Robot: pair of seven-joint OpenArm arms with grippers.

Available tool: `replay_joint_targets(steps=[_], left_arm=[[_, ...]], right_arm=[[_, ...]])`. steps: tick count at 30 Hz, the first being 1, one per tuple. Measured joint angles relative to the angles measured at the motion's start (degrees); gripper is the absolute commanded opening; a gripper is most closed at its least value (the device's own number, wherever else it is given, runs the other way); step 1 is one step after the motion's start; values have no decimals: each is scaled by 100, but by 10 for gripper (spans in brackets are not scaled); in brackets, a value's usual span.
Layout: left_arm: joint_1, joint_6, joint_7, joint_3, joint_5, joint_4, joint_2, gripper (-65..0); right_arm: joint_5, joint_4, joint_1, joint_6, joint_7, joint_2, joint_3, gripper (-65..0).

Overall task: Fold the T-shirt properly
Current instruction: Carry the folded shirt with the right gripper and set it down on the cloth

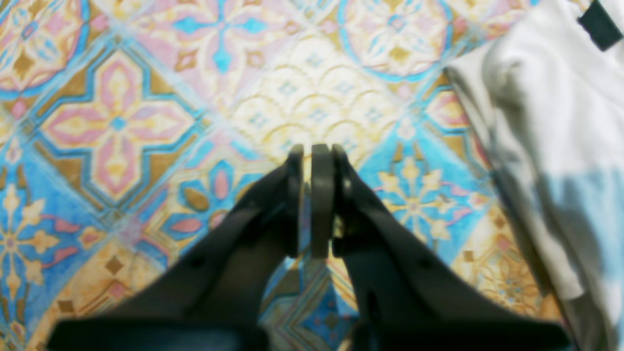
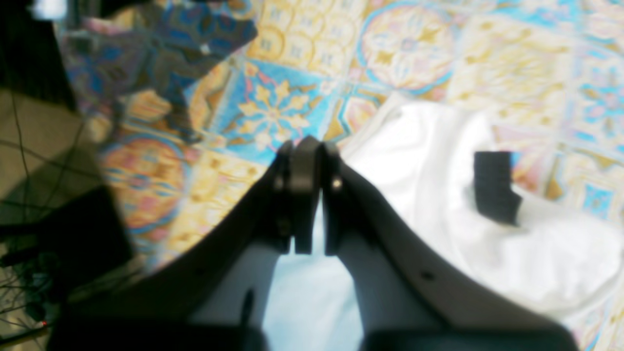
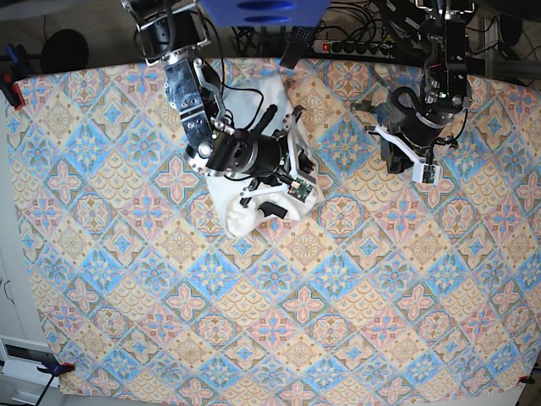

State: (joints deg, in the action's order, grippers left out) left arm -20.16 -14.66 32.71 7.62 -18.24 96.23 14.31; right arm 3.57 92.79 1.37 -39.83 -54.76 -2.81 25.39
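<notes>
1. One T-shirt [image 3: 254, 199] is lying bunched, plain white side up, on the patterned tablecloth [image 3: 338, 321], under the right gripper [image 2: 307, 146].
2. Two grippers are showing: right gripper with jaws together, holding the shirt's fabric; left gripper [image 1: 314, 151] likewise pressed together, hovering beside the shirt.
3. The fabric is looking soft, light and limp; pinching hem corners or shoulder seams is advisable.

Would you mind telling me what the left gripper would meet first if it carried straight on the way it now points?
Most likely the bare patterned tablecloth. The left gripper, jaws shut, points at it, with the T-shirt lying off to one side; depth is unclear.
</notes>
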Motion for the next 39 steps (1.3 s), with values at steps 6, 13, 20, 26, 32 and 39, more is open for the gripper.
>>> replay_joint_targets(steps=[6, 13, 20, 26, 32, 39], left_arm=[[-28, -13, 2, 15, 7, 26, -162, -633], [-15, 31, -15, 50, 7, 28, -144, -633], [-15, 4, -15, 46, 4, 28, -146, -633], [2, 2, -15, 46, 4, 28, -146, -633], [4, 7, -17, 46, 4, 28, -144, -633], [9, 9, -17, 46, 4, 28, -144, -634]], right_arm=[[-26, -1572, -529, 2, -9, 50, 490, -632], [96, -2365, -776, -2, 140, -44, 555, -632], [120, -2441, -772, -26, 385, 15, 426, -632], [348, -2455, -776, -179, 568, 350, -269, -632], [409, -2413, -918, -155, 636, 833, -354, -632], [225, -2465, -1174, -146, 501, 1130, -684, -632]])
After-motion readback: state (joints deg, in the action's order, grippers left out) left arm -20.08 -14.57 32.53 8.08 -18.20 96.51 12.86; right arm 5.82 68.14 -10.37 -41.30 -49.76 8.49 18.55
